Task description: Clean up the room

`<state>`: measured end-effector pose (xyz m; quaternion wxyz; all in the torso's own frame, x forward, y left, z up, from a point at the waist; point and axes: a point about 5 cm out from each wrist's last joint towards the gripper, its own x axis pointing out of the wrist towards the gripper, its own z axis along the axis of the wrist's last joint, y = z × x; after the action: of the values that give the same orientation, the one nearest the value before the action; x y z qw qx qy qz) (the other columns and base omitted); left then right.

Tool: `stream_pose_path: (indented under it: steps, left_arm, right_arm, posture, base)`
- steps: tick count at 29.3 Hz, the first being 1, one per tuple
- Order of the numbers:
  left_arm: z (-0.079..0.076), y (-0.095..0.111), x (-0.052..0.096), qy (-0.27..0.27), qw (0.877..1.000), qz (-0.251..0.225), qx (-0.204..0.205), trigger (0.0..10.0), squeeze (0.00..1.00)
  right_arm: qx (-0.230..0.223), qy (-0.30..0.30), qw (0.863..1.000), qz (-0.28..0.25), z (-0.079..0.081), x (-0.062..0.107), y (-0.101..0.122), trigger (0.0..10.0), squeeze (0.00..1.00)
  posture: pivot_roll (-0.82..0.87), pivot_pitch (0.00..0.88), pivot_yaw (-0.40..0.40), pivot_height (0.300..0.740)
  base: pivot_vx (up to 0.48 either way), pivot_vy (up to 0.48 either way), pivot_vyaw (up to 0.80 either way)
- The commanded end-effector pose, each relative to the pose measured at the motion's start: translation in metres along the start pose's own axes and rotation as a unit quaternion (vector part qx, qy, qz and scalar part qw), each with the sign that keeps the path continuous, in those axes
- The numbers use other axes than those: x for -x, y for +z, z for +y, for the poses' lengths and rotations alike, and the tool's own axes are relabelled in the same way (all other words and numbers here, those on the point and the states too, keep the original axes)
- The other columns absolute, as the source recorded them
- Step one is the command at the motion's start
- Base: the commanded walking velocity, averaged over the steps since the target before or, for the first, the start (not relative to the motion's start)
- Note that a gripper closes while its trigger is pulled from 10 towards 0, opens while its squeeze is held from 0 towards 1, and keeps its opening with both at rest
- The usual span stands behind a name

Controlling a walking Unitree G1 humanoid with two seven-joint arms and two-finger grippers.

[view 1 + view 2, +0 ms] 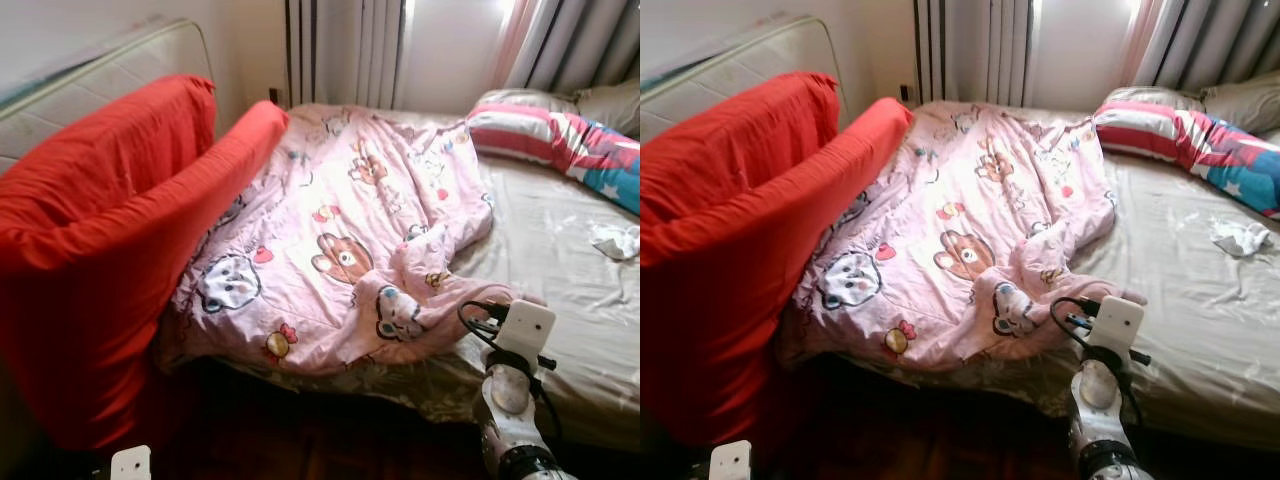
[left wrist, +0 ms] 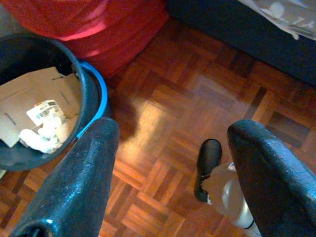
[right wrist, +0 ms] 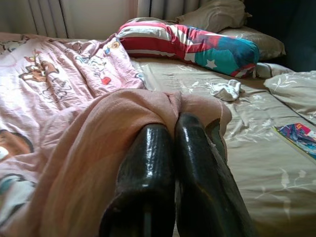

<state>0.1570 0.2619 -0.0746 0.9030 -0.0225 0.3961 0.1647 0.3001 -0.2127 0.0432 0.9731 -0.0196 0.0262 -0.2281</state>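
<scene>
A pink cartoon-print blanket (image 1: 340,220) lies crumpled across the left half of the bed (image 1: 570,300), with one corner bunched at the near edge. My right gripper (image 3: 174,126) is at that edge, shut on a fold of the blanket (image 3: 98,148), and the cloth drapes over its fingertips. The right arm (image 1: 515,385) rises from below the bed edge. Low over the parquet floor, my left gripper (image 2: 175,131) hangs open with nothing between its fingers, beside a black bin with a blue rim (image 2: 98,94).
A red armchair (image 1: 100,230) stands against the bed's left side, with a mattress (image 1: 90,70) leaning on the wall behind it. A striped pillow (image 1: 560,140), a crumpled white cloth (image 1: 615,240) and a magazine (image 3: 298,136) lie on the sheet. The bin holds cardboard and paper.
</scene>
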Motion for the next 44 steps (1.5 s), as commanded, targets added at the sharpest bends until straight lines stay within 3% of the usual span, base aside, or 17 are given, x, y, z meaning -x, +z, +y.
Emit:
stream_pose_path:
  steps: [1,22,44]
  left_arm:
    - [-0.001,-0.003,0.001,-0.005,1.0,0.007,-0.003,10.0,0.0]
    - [-0.003,-0.003,0.0,-0.005,1.0,0.01,0.002,10.0,0.0]
    - [-0.002,-0.005,0.001,-0.01,1.0,0.015,-0.003,10.0,0.0]
  right_arm:
    - [0.001,0.006,1.0,-0.019,0.002,-0.001,0.006,10.0,0.0]
    - [0.03,0.115,0.99,-0.074,0.032,0.013,0.014,10.0,0.0]
    - [0.021,0.086,0.994,-0.057,0.023,0.013,0.009,10.0,0.0]
  posture:
    - [0.13,0.01,-0.01,0.74]
    - [0.13,0.037,-0.022,0.74]
    - [0.13,0.058,-0.016,0.74]
  base:
    - [0.0,-0.244,0.0]
    - [0.0,-0.012,0.0]
    - [0.0,-0.04,0.0]
